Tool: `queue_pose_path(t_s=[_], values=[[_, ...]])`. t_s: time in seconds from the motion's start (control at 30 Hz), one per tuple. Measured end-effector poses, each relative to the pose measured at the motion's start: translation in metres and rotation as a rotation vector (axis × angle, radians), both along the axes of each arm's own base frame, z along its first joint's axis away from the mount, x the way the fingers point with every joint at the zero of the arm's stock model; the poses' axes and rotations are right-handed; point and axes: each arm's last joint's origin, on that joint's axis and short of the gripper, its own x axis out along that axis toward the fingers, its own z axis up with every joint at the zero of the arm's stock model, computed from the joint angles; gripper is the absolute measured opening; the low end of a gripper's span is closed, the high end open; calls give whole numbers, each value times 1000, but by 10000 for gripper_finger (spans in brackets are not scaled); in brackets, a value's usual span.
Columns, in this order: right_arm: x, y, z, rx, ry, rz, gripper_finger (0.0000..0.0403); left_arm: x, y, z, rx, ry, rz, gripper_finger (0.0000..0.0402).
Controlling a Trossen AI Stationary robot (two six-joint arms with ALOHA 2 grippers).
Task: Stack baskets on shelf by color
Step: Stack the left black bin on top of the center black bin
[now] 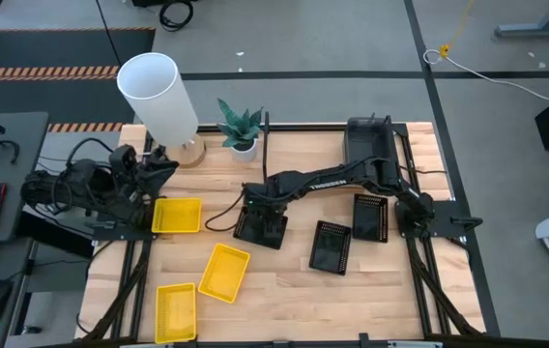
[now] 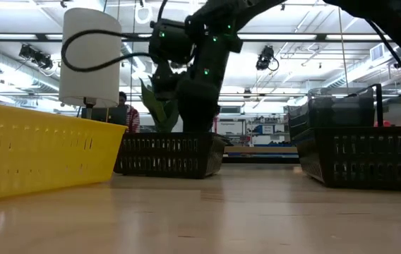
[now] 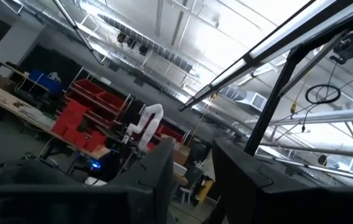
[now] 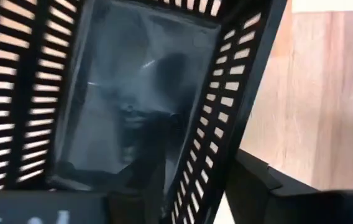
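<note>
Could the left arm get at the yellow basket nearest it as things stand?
Probably yes. The left tool sits folded at the table's left edge, just behind the yellow basket, with bare wood between them. The right arm works farther right, over a black basket.

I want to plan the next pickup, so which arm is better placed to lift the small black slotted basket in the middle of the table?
Right. The right pincer is down at the small black slotted plastic basket, one finger inside its wall, one outside. The left pincer is parked at the table's left edge, pointing up at the ceiling.
</note>
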Motion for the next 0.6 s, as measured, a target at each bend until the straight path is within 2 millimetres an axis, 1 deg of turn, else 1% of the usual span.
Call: queue_pose_path(t_s=[0.17,0.3,0.33,0.47,0.53,0.6], values=[[-4,0,-6,-14,23,52,90,1,0,0,-17,3,-10,119],[-4,0,-3,-24,31,107,21,2,0,-1,-17,5,-10,119],[-5,0,-1,-24,37,118,12,2,0,-1,-17,6,-10,119],[-8,-3,5,-47,87,150,12,2,0,-1,-16,8,-10,119],[-11,-5,12,-57,121,174,8,2,0,-1,-16,10,-10,119],[-12,-6,23,-71,138,230,5,2,0,-1,-16,12,-10,119]])
